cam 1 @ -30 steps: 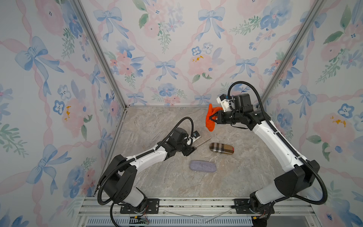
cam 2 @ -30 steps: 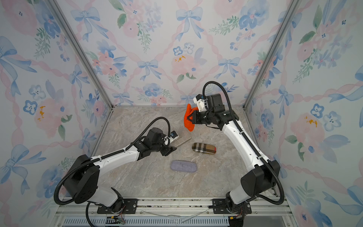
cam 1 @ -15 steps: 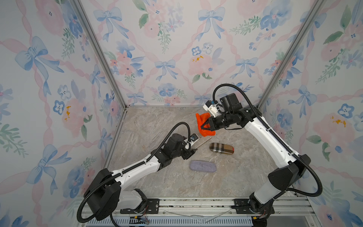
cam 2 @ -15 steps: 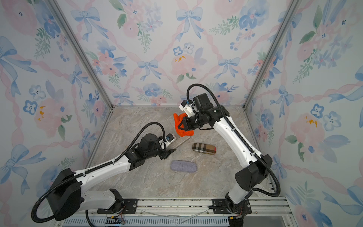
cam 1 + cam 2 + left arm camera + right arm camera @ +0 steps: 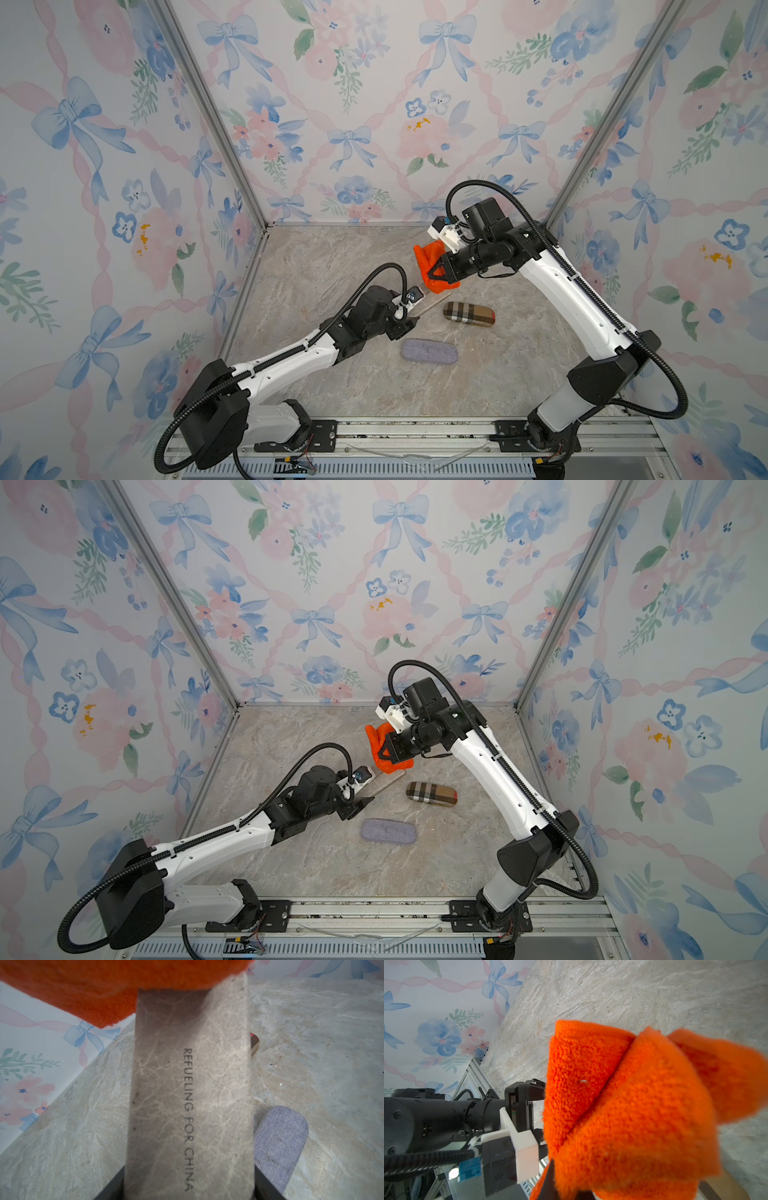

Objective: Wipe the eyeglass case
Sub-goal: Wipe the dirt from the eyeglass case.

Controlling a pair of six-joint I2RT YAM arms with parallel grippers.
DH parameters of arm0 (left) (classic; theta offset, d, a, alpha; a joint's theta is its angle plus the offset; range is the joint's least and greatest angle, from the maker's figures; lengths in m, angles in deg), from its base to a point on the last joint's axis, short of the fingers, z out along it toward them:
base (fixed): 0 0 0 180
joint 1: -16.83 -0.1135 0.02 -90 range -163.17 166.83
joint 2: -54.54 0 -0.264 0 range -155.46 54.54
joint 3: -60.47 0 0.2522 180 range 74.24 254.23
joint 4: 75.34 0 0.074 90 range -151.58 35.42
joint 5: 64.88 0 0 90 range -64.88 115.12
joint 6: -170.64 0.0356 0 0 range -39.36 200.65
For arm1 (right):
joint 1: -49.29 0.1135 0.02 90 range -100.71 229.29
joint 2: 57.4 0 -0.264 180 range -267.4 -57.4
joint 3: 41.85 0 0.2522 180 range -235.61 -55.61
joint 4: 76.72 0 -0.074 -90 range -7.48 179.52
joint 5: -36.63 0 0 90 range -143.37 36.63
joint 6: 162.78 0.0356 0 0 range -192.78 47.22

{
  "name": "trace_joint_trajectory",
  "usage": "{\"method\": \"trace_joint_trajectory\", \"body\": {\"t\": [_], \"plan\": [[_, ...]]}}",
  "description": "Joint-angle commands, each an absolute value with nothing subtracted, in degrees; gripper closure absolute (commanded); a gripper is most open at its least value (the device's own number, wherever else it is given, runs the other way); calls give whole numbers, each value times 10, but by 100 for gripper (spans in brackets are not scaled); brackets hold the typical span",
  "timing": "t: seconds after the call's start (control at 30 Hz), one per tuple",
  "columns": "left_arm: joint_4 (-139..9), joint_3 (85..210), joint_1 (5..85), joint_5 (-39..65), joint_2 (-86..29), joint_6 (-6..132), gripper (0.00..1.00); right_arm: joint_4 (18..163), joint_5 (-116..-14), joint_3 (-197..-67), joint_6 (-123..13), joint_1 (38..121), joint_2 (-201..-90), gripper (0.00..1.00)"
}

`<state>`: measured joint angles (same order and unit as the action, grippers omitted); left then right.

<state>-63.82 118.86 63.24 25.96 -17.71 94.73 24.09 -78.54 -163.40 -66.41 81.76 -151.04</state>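
Printed "REFUELING FOR CHINA", mottled grey-brown leather eyeglass case [image 5: 187, 1095] sat frame centre, gripped by left claw [image 5: 412, 314]; right claw [image 5: 433, 273] pinched fluffy orange cloth [image 5: 623, 1105].

The cloth [image 5: 423, 254] is bright orange. The lettered case [image 5: 191, 1095] is grey-brown with pale crackle veining and black print. The plaid case [image 5: 468, 317] is tan, crossed with black, white and red. The woven case [image 5: 429, 351] is lilac-grey. The surface [image 5: 324, 266] is beige marble.
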Motion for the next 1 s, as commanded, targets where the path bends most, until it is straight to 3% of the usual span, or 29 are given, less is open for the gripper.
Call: {"method": "trace_joint_trajectory", "body": {"t": [0.0,0.3,0.5,0.73,0.97], "plan": [[-659,1212,638,294,-154,965,62,203,-777,-1610,-666,823,-1475,100],[-701,1207,665,264,-119,999,62,475,-892,-1361,-542,843,-1418,100],[-702,1205,679,222,-112,1018,62,484,-914,-1358,-563,849,-1424,100],[-677,1208,681,212,-92,1040,62,391,-886,-1364,-629,754,-1396,100],[-695,1209,681,231,-96,1038,63,597,-984,-1273,-488,839,-1411,100]]}}
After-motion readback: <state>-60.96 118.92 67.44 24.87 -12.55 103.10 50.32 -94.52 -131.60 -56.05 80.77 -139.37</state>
